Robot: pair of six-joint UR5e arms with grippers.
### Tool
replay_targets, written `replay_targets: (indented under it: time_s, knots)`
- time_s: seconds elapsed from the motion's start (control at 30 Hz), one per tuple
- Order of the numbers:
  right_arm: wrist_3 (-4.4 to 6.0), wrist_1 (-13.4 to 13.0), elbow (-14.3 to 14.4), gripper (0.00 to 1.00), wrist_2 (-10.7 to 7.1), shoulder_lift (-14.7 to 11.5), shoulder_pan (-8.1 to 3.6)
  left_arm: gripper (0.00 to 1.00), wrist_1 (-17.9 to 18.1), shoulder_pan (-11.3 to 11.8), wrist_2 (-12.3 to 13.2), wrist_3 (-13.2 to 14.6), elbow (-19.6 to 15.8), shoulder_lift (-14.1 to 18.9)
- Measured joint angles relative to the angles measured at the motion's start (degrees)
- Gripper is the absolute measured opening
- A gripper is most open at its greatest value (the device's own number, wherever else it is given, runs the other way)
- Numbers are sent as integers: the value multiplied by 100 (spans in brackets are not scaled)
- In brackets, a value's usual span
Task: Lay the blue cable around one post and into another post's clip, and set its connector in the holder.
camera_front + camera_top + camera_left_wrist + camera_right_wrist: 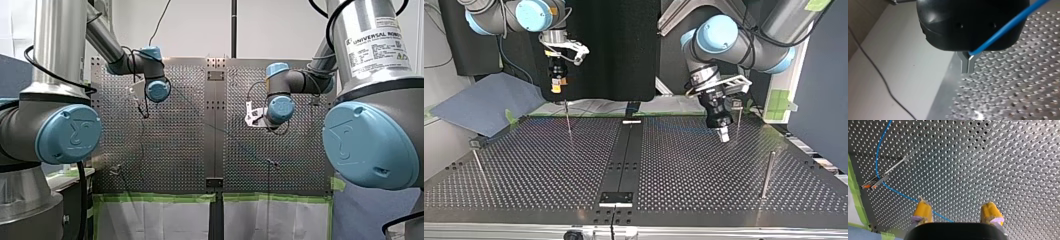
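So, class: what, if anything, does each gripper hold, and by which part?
My left gripper pinches the blue cable between shut fingers; no end shows there. My right gripper is open, empty.

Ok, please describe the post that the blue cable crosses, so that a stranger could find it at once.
In the right wrist view, follow the perforated table to its edge with green tape. Ahead of my right claw, near that tape, stands a thin metal post; its orange-tipped clip, crossed by the blue cable, marks it out.
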Motion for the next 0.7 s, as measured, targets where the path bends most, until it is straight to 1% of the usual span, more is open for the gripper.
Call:
replay_targets:
  time_s: [0.27,0.47,0.7]
  knots:
    - [0,-2,0,100,-13,-1,-15,0,-37,83,5,13,-128,424]
    - [-1,2,0,100,-14,-7,-18,0,-160,125,-5,47,-160,594]
    - [-2,10,0,100,-14,-12,-18,0,-200,200,-11,51,-265,860]
